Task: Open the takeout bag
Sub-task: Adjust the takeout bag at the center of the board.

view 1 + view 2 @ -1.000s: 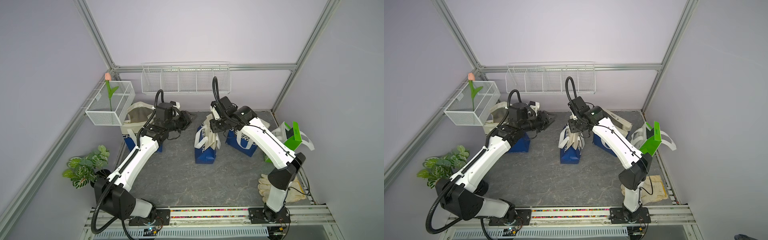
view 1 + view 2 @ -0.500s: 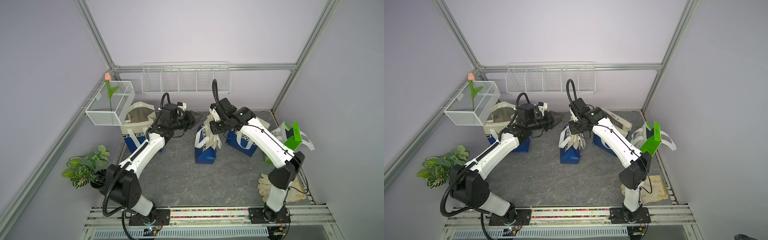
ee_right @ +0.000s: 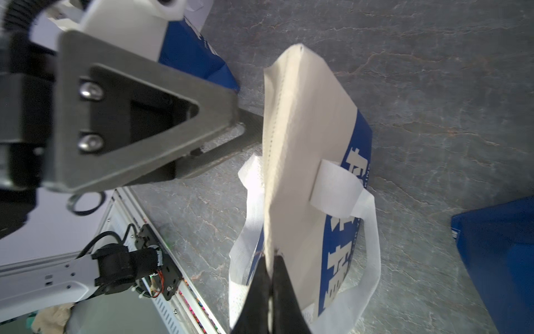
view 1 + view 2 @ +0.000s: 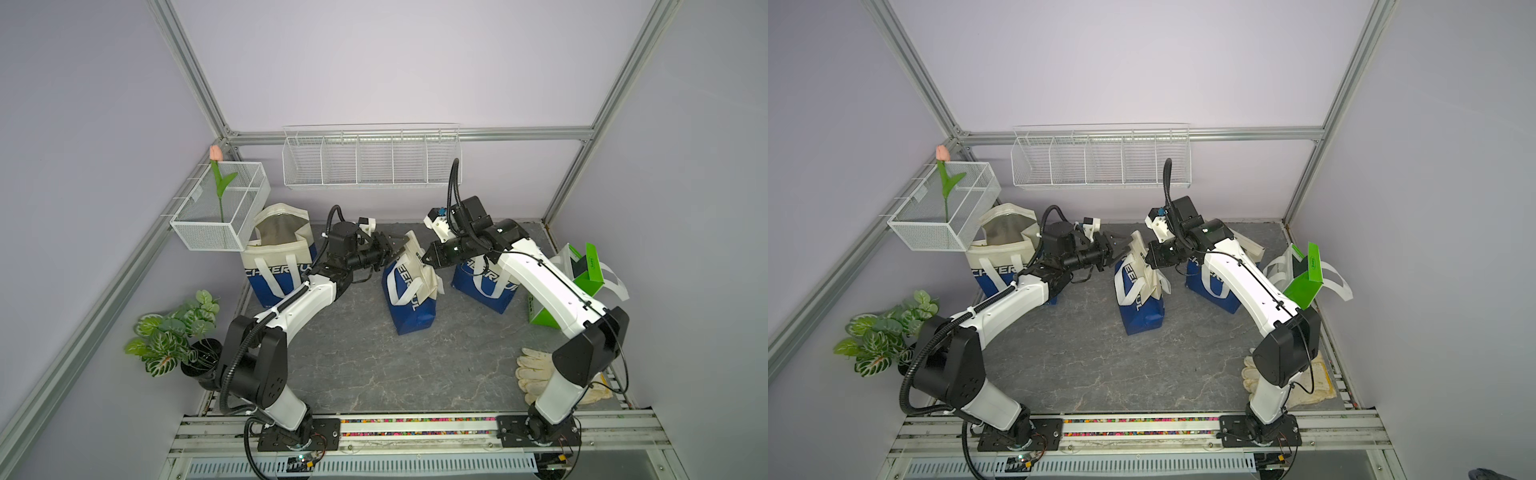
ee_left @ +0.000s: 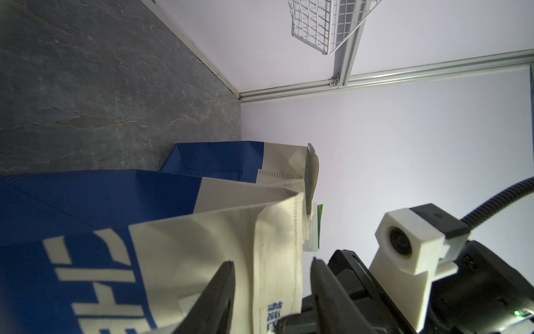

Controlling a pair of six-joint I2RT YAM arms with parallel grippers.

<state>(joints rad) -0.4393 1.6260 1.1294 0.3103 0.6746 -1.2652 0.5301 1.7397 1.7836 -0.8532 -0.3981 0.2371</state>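
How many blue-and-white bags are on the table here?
3. The left bag stands open by the wire basket; the middle bag is pinched at its top edge by the right end effector; the right bag sits partly behind the right arm. None seems hidden.

You'll see a potted plant (image 4: 174,332) at nine o'clock, white gloves (image 4: 535,369) at four, a green box (image 4: 590,276) at three.

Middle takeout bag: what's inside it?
Not visible: the middle takeout bag has its cream top pressed flat shut, covering the inside. The right end effector is shut on that top edge; the left end effector is open, its jaws astride the same edge.
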